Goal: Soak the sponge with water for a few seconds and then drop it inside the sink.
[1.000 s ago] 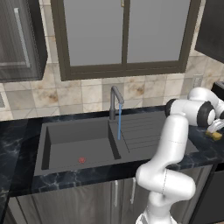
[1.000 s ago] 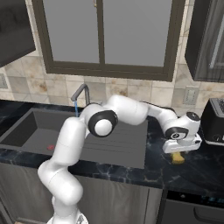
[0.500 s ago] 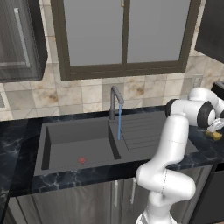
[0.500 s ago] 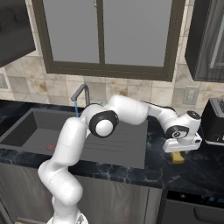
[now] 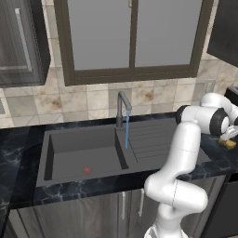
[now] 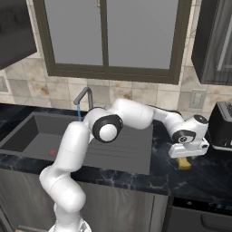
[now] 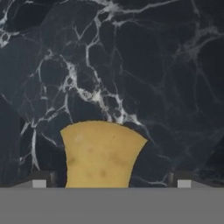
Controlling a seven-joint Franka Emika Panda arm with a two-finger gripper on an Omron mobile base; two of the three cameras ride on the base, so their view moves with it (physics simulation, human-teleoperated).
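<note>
Lying flat on the black marbled counter [image 7: 144,65], the sponge [image 7: 101,154] sits between the two dark finger tips of the pincer [image 7: 108,181] in the hand view, one tip to each side of it with a clear gap of counter showing between each tip and the yellow-tan block. The jaws stand wide apart and have hold of nothing; neither tip touches the sponge. The block is not centred: it lies nearer the tip on the left of that view than the one on the right, and its near end runs down out of sight at the bottom edge.

From the right base view the pincer [image 6: 185,158] hangs straight down over the sponge [image 6: 184,164], which shows as a small tan piece just below the white hand, on the counter [image 6: 199,179] to the right of the sink [image 6: 27,136] and just in front of a dark toaster [image 6: 223,126]. The left base view has the sponge [image 5: 229,144] at the far right edge under the hand, well apart from the basin.

Over at the sink [image 5: 79,153], the water [image 5: 127,132] runs in a thin pale-blue stream from the grey faucet [image 5: 122,107].
</note>
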